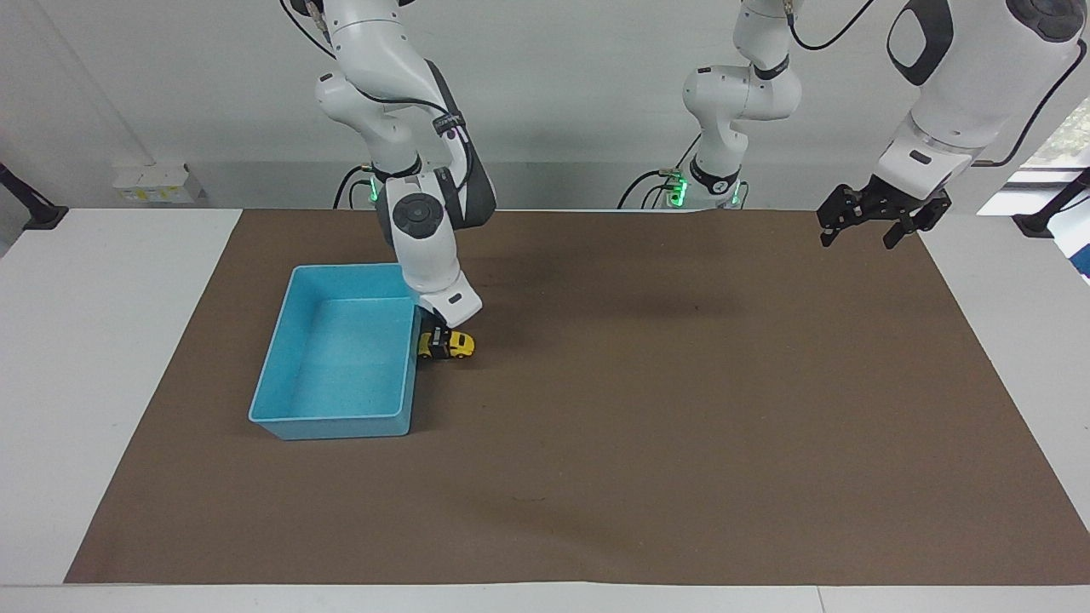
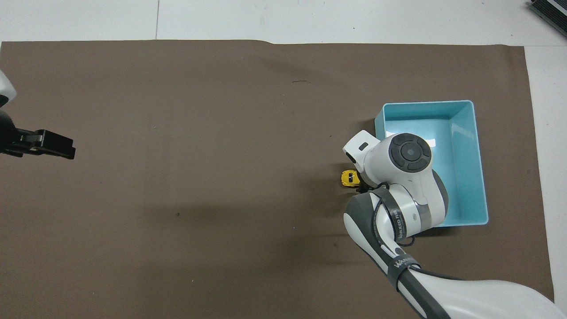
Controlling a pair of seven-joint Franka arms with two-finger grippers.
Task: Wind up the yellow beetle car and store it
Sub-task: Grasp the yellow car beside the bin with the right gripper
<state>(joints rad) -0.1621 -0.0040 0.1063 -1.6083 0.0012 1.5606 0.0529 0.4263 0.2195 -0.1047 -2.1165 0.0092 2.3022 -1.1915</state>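
The yellow beetle car (image 1: 462, 344) stands on the brown mat right beside the blue bin's (image 1: 341, 419) wall, on the side toward the left arm's end. My right gripper (image 1: 439, 342) is down at the mat and closing on the car's middle, with one black finger across the car's side. In the overhead view only the car's front (image 2: 348, 178) shows, and the right arm's wrist hides the rest. My left gripper (image 1: 869, 228) waits open in the air over the mat's edge at the left arm's end.
The blue bin (image 2: 427, 103) has nothing in it. The brown mat (image 1: 647, 443) covers most of the white table. A small white box (image 1: 157, 183) sits at the table's edge beside the wall.
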